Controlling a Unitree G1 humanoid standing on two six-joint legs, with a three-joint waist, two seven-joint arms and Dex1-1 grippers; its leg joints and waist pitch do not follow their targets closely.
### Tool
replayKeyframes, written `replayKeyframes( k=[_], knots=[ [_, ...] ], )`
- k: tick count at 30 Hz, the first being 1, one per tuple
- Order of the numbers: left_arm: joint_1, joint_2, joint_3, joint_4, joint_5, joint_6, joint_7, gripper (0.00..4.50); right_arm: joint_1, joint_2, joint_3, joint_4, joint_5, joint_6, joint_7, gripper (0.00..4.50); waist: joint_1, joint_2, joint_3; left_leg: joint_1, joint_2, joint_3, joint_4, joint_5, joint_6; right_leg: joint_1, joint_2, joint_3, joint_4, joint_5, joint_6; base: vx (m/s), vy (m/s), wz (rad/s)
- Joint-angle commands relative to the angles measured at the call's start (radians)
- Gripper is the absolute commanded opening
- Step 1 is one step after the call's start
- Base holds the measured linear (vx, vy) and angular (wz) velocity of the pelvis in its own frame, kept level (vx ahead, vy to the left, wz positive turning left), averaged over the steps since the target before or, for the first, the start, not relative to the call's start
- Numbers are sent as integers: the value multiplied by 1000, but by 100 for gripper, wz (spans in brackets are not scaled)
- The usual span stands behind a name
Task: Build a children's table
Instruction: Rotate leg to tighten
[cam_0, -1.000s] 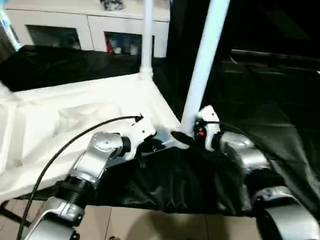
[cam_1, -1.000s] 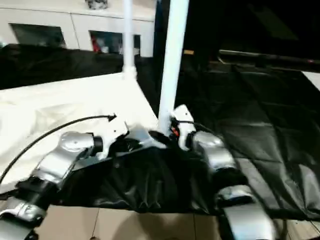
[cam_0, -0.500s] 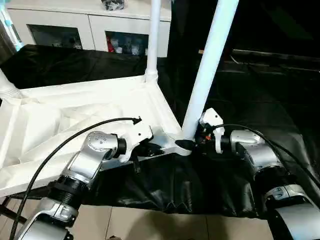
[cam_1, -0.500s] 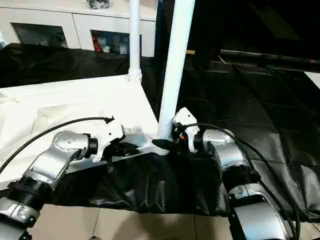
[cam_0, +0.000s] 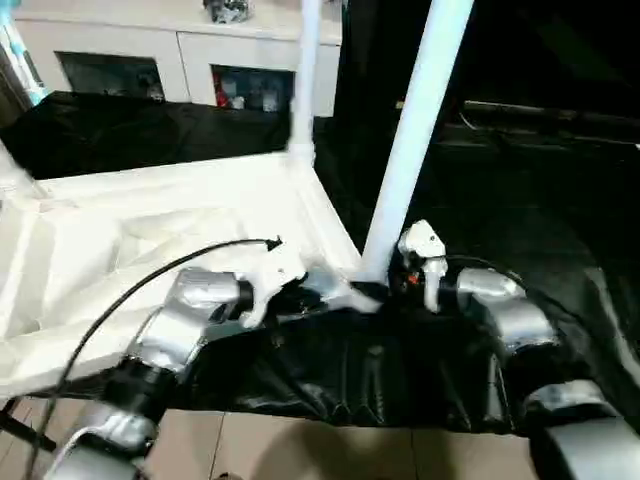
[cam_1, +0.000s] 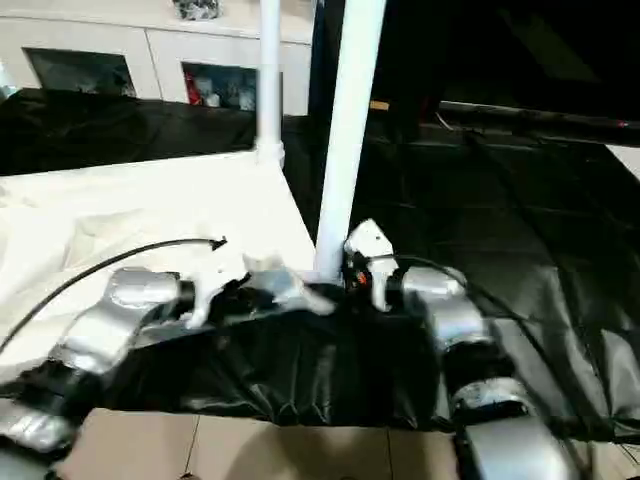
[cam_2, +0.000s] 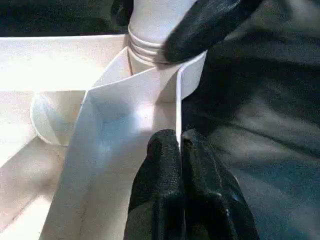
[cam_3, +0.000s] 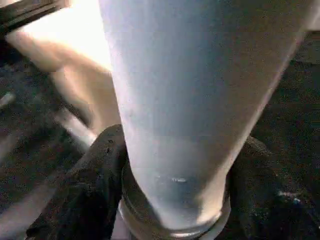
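Note:
The white tabletop lies ribbed side up on black cloth. A long white leg stands upright in its near right corner socket. My right gripper is shut on the base of this leg, with a black finger pressed on each side of the tube. My left gripper is shut on the thin rim wall of the tabletop just beside that socket. A second leg stands in the far right corner, and a third shows at the left edge.
A white cabinet with glass doors stands behind the work. Black cloth covers the surface to the right and hangs over the near edge. A black cable arcs over my left forearm. Pale floor shows below.
The whole picture has shifted a little with the camera. Both grippers stay at the near right corner, and the leg and tabletop have moved slightly to the right.

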Motion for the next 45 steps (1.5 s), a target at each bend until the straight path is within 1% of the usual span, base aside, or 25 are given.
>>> replayKeyframes(
  k=[1, 4, 5, 6, 7, 8, 9, 10, 11, 12, 14, 16, 18, 19, 20, 22, 25, 28, 30, 34, 36, 40, 41, 42, 45],
  knots=[
    [-57, -68, 3, -11, -10, 0, 77, 0, 1, 54, 7, 58, -11, 30, -128, 262, -2, 0, -66, 11, 19, -1, -71, -232, 5, 53, -72, 43, -84, -362, -173, 0, 0, 0],
    [-82, -108, 9, 15, -6, 18, 129, 0, -15, 95, -11, 95, -15, 31, -243, 256, -3, 3, -66, 10, 18, 0, -71, -241, 8, 50, -70, 44, -86, -356, -168, 0, 0, 0],
    [-111, -151, 12, 47, 0, 30, 181, 0, -41, 148, -36, 134, -5, 39, -362, 254, -2, 2, -68, 9, 19, -1, -71, -235, 7, 51, -71, 44, -84, -348, -168, 0, 0, 0],
    [-120, -164, 14, 58, 1, 34, 197, 0, -49, 164, -44, 146, -3, 41, -398, 254, -6, 11, -66, 11, 16, 1, -71, -238, 1, 46, -67, 45, -87, -337, -169, 0, 0, 0],
    [-136, -186, 16, 80, 2, 36, 221, 0, -67, 195, -56, 167, -4, 43, -456, 254, -3, 8, -69, 10, 17, -1, -71, -238, -2, 51, -68, 44, -83, -322, -171, 0, 0, 0],
    [-138, -188, 15, 84, 3, 33, 221, 0, -70, 200, -58, 170, -4, 42, -461, 254, -4, 9, -68, 10, 17, 0, -72, -235, -3, 49, -69, 44, -83, -316, -172, 0, 0, 0],
    [-141, -191, 13, 89, 4, 30, 222, 0, -75, 207, -60, 174, -4, 41, -466, 254, -2, 14, -71, 9, 16, -1, -71, -235, -2, 52, -67, 44, -81, -291, -174, 0, 0, 0],
    [-144, -193, 13, 96, 6, 24, 222, 0, -82, 215, -59, 178, -6, 36, -465, 254, -2, 13, -72, 9, 17, -1, -71, -230, 0, 53, -68, 44, -79, -271, -178, 0, 0, 0],
    [-148, -194, 11, 108, 11, 8, 217, 0, -94, 232, -56, 178, -4, 17, -434, 254, 0, 20, -72, 8, 17, -1, -71, -224, 6, 54, -68, 45, -76, -239, -185, 0, 0, 0],
    [-148, -193, 10, 110, 12, 4, 214, 0, -96, 235, -55, 174, 1, 10, -413, 287, -2, 16, -73, 7, 16, 1, -70, -220, 13, 56, -67, 44, -75, -214, -194, 0, 0, 0],
    [-135, -173, 7, 96, 5, -13, 184, 0, -93, 220, -55, 163, 8, 10, -378, 322, -1, 15, -72, 5, 16, 1, -70, -222, 19, 58, -67, 44, -75, -220, -197, 0, 0, 0],
    [-128, -164, 5, 89, 1, -24, 170, 0, -92, 213, -57, 160, 12, 11, -365, 331, -2, 14, -70, 5, 17, 1, -71, -233, 23, 57, -69, 44, -79, -252, -193, 0, 0, 0],
    [-113, -144, 6, 79, -1, -39, 147, 0, -89, 193, -65, 152, 20, 8, -340, 343, -4, 7, -70, 6, 18, 1, -71, -237, 25, 56, -69, 44, -80, -268, -190, 0, 0, 0],
    [-106, -132, 5, 74, 1, -39, 140, 0, -87, 178, -67, 145, 23, 7, -325, 366, -3, 10, -70, 6, 18, 0, -72, -238, 26, 57, -70, 44, -80, -277, -188, 0, 0, 0],
    [-99, -119, 3, 67, 3, -42, 133, 0, -82, 161, -65, 136, 23, 3, -308, 370, -5, 4, -69, 3, 18, 1, -71, -235, 28, 58, -69, 44, -80, -277, -186, 0, 0, 0],
    [-78, -87, 4, 36, -6, -42, 95, 0, -67, 113, -49, 115, 13, -4, -235, 379, -4, 7, -70, 3, 22, 0, -71, -222, 35, 59, -73, 44, -76, -263, -193, 0, 0, 0],
    [-58, -58, 2, 7, -16, -62, 45, 0, -51, 76, -25, 91, 4, -10, -145, 379, -4, 8, -71, 1, 22, 2, -69, -200, 46, 60, -71, 45, -73, -226, -208, 0, 0, 0],
    [-6, 1, -8, -65, -70, -70, -95, 0, -13, -4, 43, 26, -11, -8, 62, 379, -3, 6, -69, 2, 23, 3, -69, -206, 57, 58, -70, 45, -73, -228, -213, 0, 0, 0],
    [-3, 4, -9, -69, -73, -67, -102, 0, -10, -8, 47, 21, -12, -8, 74, 379, -4, 6, -67, 3, 24, 3, -70, -211, 56, 57, -70, 46, -74, -243, -214, 0, 0, 0],
    [9, 30, -20, -82, -78, -71, -138, 0, 11, -54, 86, -18, -14, -6, 198, 379, 0, 7, -65, 7, 24, 2, -72, -243, 41, 55, -70, 45, -80, -304, -197, 0, 0, 0],
    [18, 50, -21, -95, -83, -71, -169, 0, 22, -85, 108, -50, -10, 1, 268, 379, 2, 5, -66, 5, 23, 1, -71, -235, 46, 57, -70, 45, -79, -295, -193, 0, 0, 0],
    [26, 73, -20, -107, -87, -68, -198, 0, 25, -112, 121, -74, -9, 16, 316, 343, 2, 1, -66, 3, 23, 2, -69, -213, 54, 57, -70, 45, -77, -288, -197, 0, 0, 0],
    [29, 80, -20, -112, -85, -67, -210, 0, 27, -121, 128, -83, -11, 19, 337, 334, 1, -6, -66, 3, 23, 3, -69, -212, 55, 56, -69, 44, -77, -292, -194, 0, 0, 0],
    [31, 84, -21, -114, -85, -66, -215, 0, 29, -124, 132, -86, -12, 19, 346, 321, 2, -1, -66, 4, 24, 1, -69, -210, 53, 56, -70, 44, -76, -298, -193, 0, 0, 0],
    [35, 94, -23, -120, -93, -64, -225, 0, 32, -128, 138, -96, -7, 21, 363, 303, 2, 3, -65, 5, 24, 1, -70, -222, 48, 53, -69, 44, -78, -301, -196, 0, 0, 0]
  ],
)
